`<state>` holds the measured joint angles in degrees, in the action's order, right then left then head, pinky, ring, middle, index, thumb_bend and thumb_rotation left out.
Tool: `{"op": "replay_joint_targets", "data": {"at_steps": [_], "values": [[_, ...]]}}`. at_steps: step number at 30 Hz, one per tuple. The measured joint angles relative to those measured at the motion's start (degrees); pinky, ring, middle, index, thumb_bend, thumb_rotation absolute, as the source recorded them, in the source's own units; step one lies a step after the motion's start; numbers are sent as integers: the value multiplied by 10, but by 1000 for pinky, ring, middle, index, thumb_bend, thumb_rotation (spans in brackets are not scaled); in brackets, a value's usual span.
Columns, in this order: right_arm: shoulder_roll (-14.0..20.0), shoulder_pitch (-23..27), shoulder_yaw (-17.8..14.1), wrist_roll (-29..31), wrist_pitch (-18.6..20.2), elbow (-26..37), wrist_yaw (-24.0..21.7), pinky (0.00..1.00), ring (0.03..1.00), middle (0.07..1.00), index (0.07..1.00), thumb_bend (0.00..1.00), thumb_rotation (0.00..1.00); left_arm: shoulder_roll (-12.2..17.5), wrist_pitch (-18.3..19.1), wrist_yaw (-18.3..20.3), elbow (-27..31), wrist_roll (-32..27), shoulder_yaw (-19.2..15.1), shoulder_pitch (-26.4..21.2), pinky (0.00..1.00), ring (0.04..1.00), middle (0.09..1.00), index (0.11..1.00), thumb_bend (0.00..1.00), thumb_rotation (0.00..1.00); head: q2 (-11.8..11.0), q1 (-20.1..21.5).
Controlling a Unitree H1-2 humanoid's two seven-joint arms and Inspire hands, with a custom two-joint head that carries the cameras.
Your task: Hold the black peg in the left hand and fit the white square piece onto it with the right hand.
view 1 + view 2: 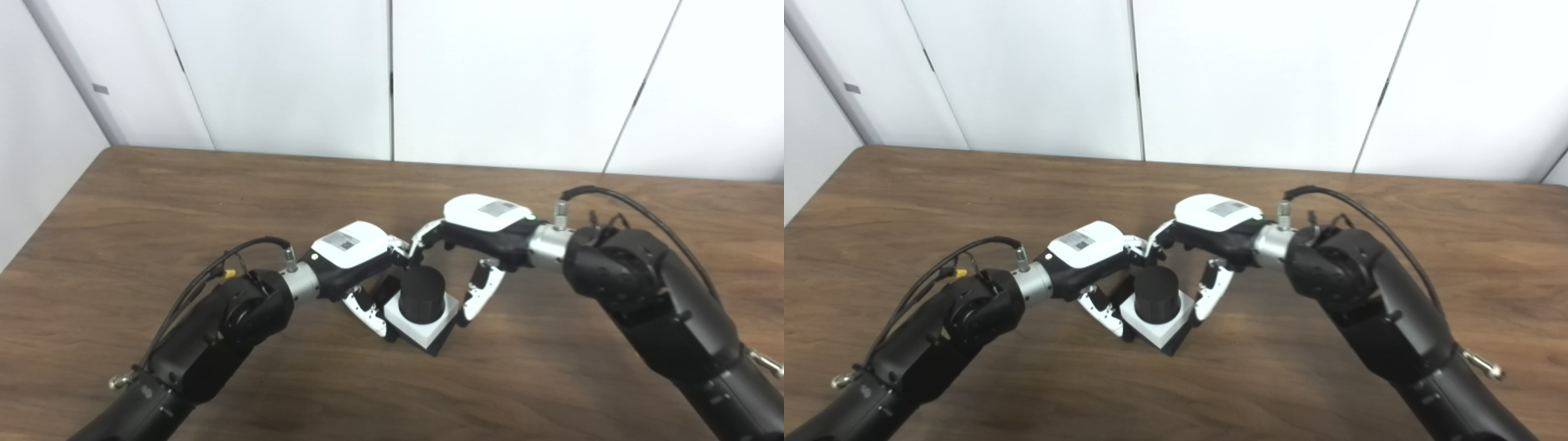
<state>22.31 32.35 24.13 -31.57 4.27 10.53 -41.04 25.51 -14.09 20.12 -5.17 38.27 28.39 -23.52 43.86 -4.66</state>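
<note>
Left eye view, lower centre: black peg stands upright through white square piece; my left hand and right hand are close at its sides.

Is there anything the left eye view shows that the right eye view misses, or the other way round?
Only the left eye view shows a wider strip of the side wall at the left, while the table's right end runs out of both pictures.

Only the right eye view shows a sliver of another wall panel at the right.

Both show the black peg standing up through the white square piece on the table, with the left hand and right hand close on either side.
</note>
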Motion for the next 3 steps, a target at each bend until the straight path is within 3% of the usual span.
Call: {"op": "replay_joint_targets", "data": {"at_steps": [3], "values": [[8,-10,-31,12,1,1,9,623,746,771,626,822,68,0,0,0,0,0,0,0,747,861,851,489,523,73,0,3]]}}
